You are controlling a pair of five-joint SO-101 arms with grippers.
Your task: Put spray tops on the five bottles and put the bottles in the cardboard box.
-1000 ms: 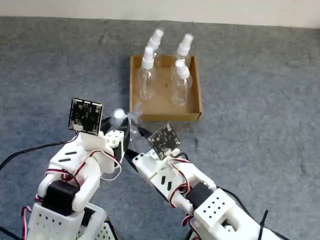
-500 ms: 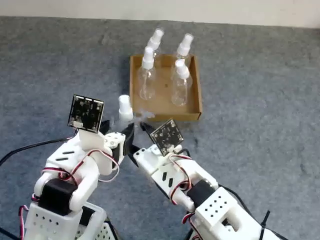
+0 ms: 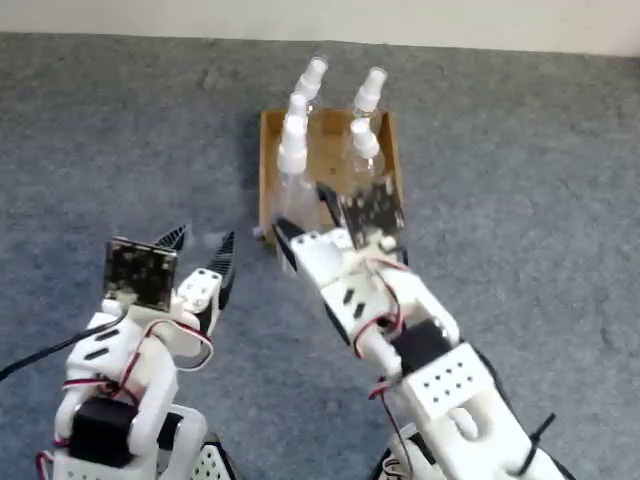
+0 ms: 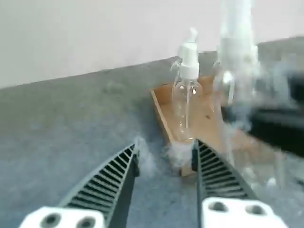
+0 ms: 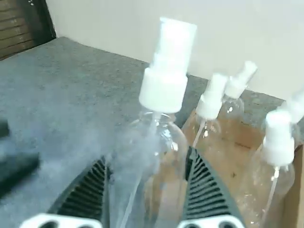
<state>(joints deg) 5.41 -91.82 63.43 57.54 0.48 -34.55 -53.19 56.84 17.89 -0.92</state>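
Right gripper (image 5: 147,162) grasps a capped bottle (image 5: 153,137) at the box's (image 3: 394,150) near wall; four bottles (image 3: 368,92) stand inside. Left gripper (image 4: 164,153) released, empty.

Left wrist view — the bottle (image 4: 235,61) held by the right arm (image 4: 273,130) is smeared, its spray top (image 4: 235,19) cut by the upper edge; the arm reads as a dark blur. High view — that arm covers most of the cardboard box's (image 3: 264,160) near wall.
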